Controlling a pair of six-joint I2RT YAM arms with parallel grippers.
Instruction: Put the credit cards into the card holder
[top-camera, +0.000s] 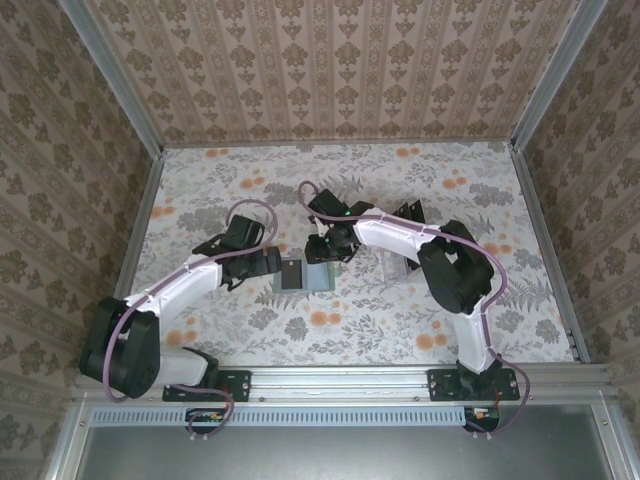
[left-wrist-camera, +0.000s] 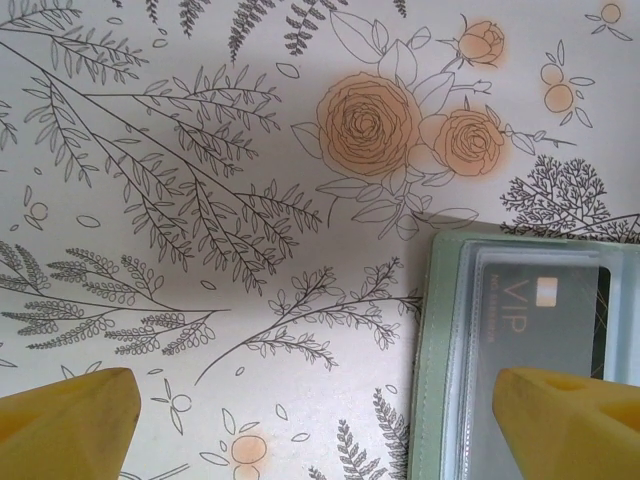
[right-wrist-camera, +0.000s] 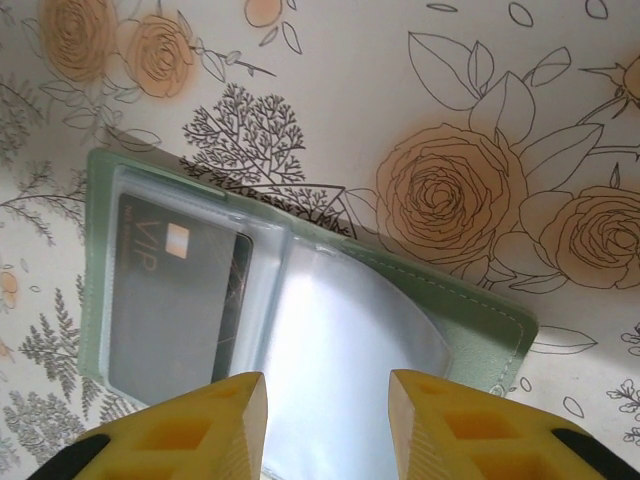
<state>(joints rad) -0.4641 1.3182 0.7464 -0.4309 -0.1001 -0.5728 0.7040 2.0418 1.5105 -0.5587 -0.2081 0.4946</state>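
1. Right pincer: jaws partly apart, nothing between them that we can see. It hangs low over the open card holder, fingertips above the clear sleeve of the right-hand leaf.
2. Card holder lies open and flat on the counter, near the middle, between the two arms. The green border shows all round, and the sleeve catches glare.
3. Contents: one credit card, dark and marked VIP, sits inside the left-hand pocket and looks fully seated. The glare on the sleeve under the fingertips hides whether it holds a card.
4. Step in hand, as we judge it: one card is lodged and the right pincer is free of it. The task is barely begun, with most cards not yet in.
5. Next move calls for lifting clear without dragging the sleeve, then fetching another card. Thin cards need an edge grip, and the pocket mouth needs a shallow, square approach.
6. Left pincer: spread as wide as it goes and empty. It is low over bare counter, with the holder's edge beside its right finger. It is well placed to pin the holder down.
7. Dark shapes beyond the right forearm may be the remaining cards, but they are too small to tell.
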